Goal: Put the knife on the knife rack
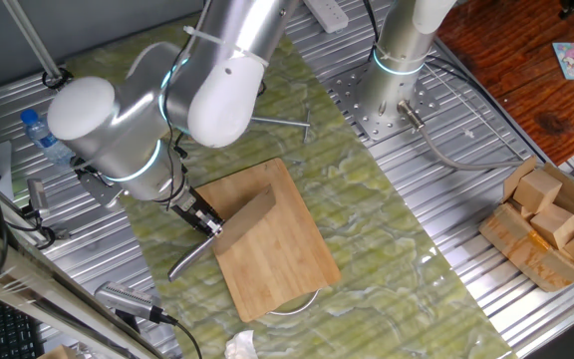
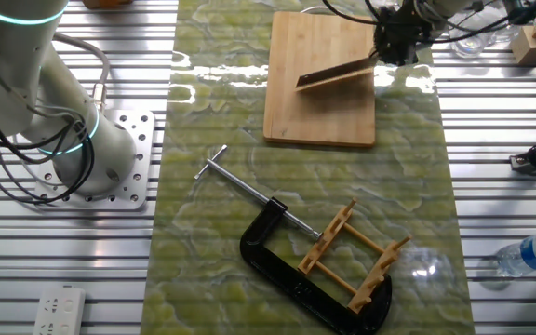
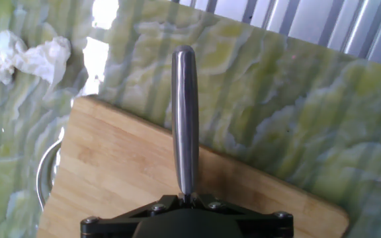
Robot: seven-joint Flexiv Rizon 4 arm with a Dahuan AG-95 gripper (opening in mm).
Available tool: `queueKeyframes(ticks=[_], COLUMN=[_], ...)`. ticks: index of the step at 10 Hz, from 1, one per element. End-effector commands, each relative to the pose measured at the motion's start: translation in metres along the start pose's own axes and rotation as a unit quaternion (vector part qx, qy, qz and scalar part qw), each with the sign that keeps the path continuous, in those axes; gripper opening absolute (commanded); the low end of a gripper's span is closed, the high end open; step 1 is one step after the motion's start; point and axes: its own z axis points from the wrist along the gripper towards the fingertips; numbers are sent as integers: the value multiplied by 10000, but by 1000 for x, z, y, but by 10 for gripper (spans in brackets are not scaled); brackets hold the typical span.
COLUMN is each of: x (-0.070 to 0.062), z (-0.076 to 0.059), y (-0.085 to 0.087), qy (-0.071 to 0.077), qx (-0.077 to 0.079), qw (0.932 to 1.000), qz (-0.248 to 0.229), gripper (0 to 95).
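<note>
Gripper (image 1: 203,221) clamped on the knife (image 2: 336,72); fingers narrow, pinching the junction of blade and handle. Hand view confirms: the silver handle (image 3: 185,119) runs straight out from between the fingers, centred in frame.

Knife position: over the cutting board (image 2: 320,102), blade tilted, one long edge down toward the board and the other raised. Cannot tell whether that lower edge touches the board or just clears it. In one fixed view the handle (image 1: 189,257) sticks out past the board's edge over the mat.

Why gripped there: holding close to the blade keeps the heavy end under control and leaves the broad blade free to slide between pegs.

Rack (image 2: 355,257) sits at the opposite end of the mat from the board, well apart from the knife. It is held in the jaw of a black C-clamp (image 2: 287,265), whose screw rod points off to the side, toward the other arm's base; judged purpose is to keep the light rack from shifting when the blade goes in.

Progress: knife grasped, transport not yet done. Next move needs a lift clear of the board, travel across the mat, blade turned edge-down in line with the peg gaps.

Risk: slim round handle may rotate in the pinch.
</note>
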Motion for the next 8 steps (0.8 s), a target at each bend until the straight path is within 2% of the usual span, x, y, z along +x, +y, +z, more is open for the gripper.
queueKeyframes(ticks=[1,3,4,7,8], x=[3,9,13,25,31], z=[-2,-6,-10,-21,-28], y=[0,-4,-8,-17,-21], qy=[14,116,218,380,475], qx=[55,210,314,355,365], qw=[9997,9961,9918,9817,9747], qz=[-231,-847,-1223,-1832,-2153], gripper=[0,0,0,0,0])
